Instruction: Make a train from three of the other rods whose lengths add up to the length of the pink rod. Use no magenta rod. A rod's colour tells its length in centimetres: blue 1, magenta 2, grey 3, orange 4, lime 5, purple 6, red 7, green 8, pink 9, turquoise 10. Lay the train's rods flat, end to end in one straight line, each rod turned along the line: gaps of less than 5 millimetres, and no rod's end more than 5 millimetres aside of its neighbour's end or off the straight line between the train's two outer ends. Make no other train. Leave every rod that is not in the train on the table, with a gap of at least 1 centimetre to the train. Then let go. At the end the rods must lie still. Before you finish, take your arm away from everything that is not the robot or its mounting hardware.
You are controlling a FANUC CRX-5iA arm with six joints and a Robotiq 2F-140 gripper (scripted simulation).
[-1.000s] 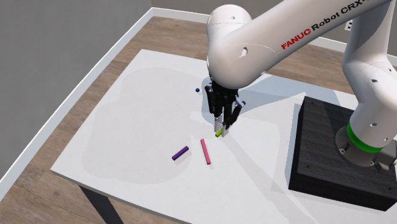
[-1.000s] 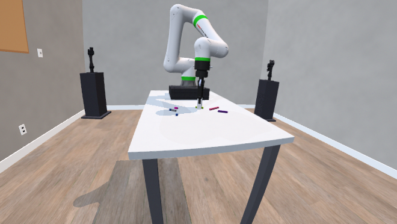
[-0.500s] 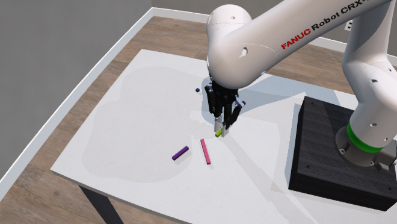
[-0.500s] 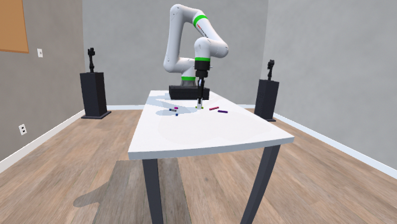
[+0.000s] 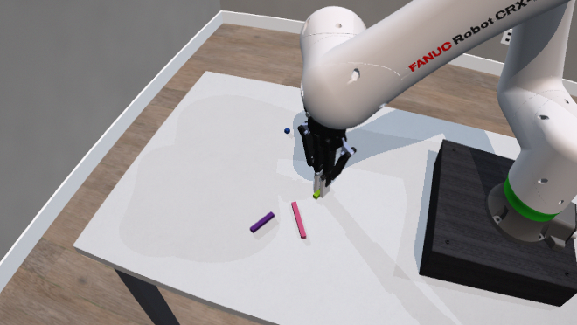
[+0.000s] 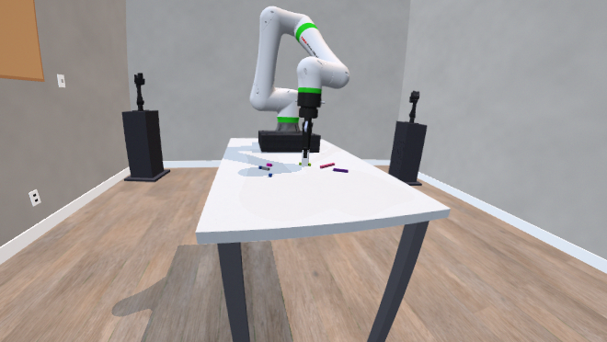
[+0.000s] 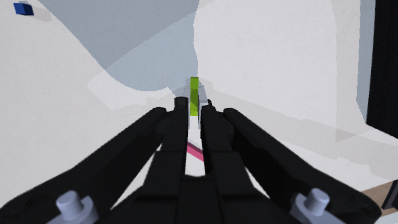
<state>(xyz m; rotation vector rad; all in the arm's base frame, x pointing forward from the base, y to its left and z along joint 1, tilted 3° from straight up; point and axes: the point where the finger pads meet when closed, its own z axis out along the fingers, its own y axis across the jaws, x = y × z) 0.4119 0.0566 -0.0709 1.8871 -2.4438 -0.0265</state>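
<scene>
My gripper (image 5: 320, 191) (image 6: 305, 163) (image 7: 194, 95) points down, shut on the middle of the lime rod (image 5: 316, 196) (image 6: 301, 164) (image 7: 194, 86), which is at table level with both ends sticking out. The pink rod (image 5: 298, 220) (image 6: 326, 165) (image 7: 195, 151) and purple rod (image 5: 262, 222) (image 6: 340, 170) lie apart to one side. In the exterior view, a grey rod (image 6: 266, 168) and a small blue rod (image 6: 260, 167) lie end to end; any gap is too small to tell. A magenta rod (image 6: 269, 165) lies close behind them. Another blue rod (image 5: 287, 130) (image 6: 270, 175) (image 7: 23, 9) lies alone.
The arm hides the grey, magenta and one blue rod in the top view. The black robot base (image 5: 494, 262) (image 6: 287, 143) (image 7: 387, 60) stands on the white table (image 5: 184, 192) (image 6: 313, 202) beyond the gripper.
</scene>
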